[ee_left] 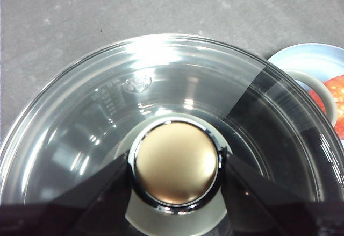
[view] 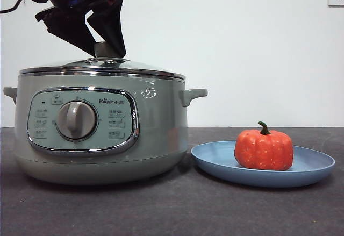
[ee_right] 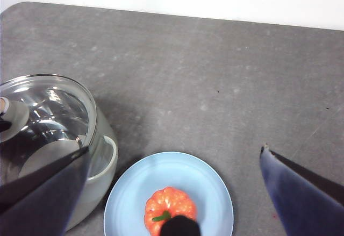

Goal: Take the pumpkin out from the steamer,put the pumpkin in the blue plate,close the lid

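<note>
The left claw [ee_left: 174, 163] stands over the steamer [view: 102, 134], and its two black jaws are closed on the squat knob of the lid [view: 102, 66], one jaw touching each side of it; the grip is taken on the knob probably because this is the only part of the round glass lid which a narrow claw can hold. In the front view the steel rim of the lid seems to sit level on the pot, so I judge that the lid is already in its place and only the release remains. The right claw [ee_right: 174, 193] waits high above the counter [ee_right: 215, 85], its jaws wide apart and holding nothing, with the blue plate [ee_right: 129, 204] below it. The pumpkin [view: 264, 149] rests upright in the blue plate, stem up, just beside the steamer and not touching it; the plate is near the pot perhaps to make the transfer short. On the control panel I can read the word "Bear" with small characters after it, which are too small to tell, like the labels of the buttons around the grey dial [view: 76, 120]. A stamped mark on the glass is not readable.
</note>
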You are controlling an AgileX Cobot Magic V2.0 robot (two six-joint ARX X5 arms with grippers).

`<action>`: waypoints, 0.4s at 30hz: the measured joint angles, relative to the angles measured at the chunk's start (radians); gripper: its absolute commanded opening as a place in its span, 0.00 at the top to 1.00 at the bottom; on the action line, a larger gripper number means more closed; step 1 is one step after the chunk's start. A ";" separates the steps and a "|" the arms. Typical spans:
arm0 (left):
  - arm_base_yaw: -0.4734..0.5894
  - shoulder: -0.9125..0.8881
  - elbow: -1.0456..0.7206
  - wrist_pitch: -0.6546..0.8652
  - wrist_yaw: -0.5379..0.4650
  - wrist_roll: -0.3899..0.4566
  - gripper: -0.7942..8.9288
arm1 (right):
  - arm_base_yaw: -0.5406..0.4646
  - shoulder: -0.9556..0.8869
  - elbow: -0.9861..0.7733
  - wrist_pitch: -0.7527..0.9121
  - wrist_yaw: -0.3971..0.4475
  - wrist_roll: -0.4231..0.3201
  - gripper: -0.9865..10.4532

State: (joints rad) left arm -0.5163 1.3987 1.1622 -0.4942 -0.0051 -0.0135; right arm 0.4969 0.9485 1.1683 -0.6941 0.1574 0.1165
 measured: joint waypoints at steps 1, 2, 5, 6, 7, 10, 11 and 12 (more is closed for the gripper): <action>0.000 0.000 0.000 -0.001 -0.001 -0.001 0.92 | 0.000 0.000 0.000 0.000 0.000 0.000 0.42; 0.000 0.000 0.000 -0.001 -0.002 -0.002 0.91 | 0.000 0.000 0.000 0.000 0.000 0.000 0.42; 0.000 0.000 0.000 -0.002 -0.002 -0.003 0.76 | 0.000 0.000 0.000 0.000 0.000 0.000 0.42; 0.000 0.000 0.000 -0.002 -0.002 -0.003 0.67 | 0.000 0.000 0.000 0.000 0.000 0.000 0.42; 0.000 0.000 0.000 -0.002 -0.002 -0.003 0.57 | 0.000 0.000 0.000 0.000 0.000 0.000 0.42; 0.000 0.000 0.000 -0.002 -0.002 -0.003 0.50 | 0.000 0.000 0.000 0.000 0.000 0.000 0.42; 0.000 0.000 0.000 -0.002 -0.002 -0.005 0.50 | 0.000 0.000 0.000 0.000 0.000 0.000 0.42; 0.000 0.000 0.000 -0.002 -0.002 -0.005 0.50 | 0.000 0.000 0.000 0.000 0.000 0.000 0.42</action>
State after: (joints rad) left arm -0.5163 1.3987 1.1622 -0.4965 -0.0071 -0.0189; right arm 0.4969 0.9485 1.1683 -0.6941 0.1570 0.1165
